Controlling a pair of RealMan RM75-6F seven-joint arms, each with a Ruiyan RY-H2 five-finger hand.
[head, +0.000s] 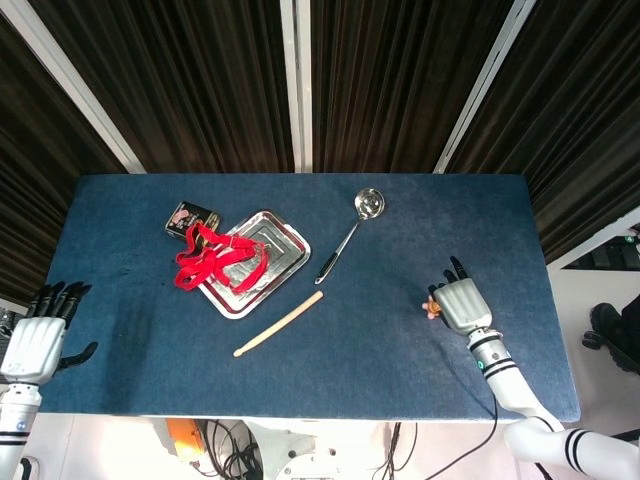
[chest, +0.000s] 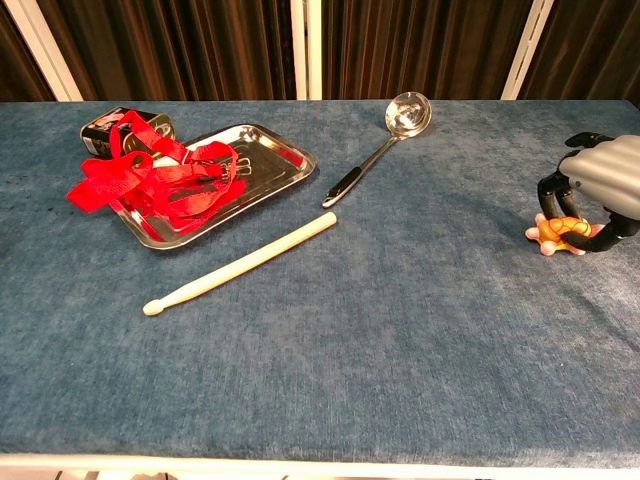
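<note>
Right hand (chest: 590, 195) is down over the orange toy turtle (chest: 562, 232), fingers curled around it on the bench (chest: 400, 320) near the right edge; left hand (head: 35, 340) hangs off the left edge, fingers spread, holding nothing.

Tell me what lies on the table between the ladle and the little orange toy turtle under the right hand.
Nothing: between the ladle and the toy turtle there is only bare blue tablecloth, plain in the chest view. The right hand curls over the turtle.
</note>
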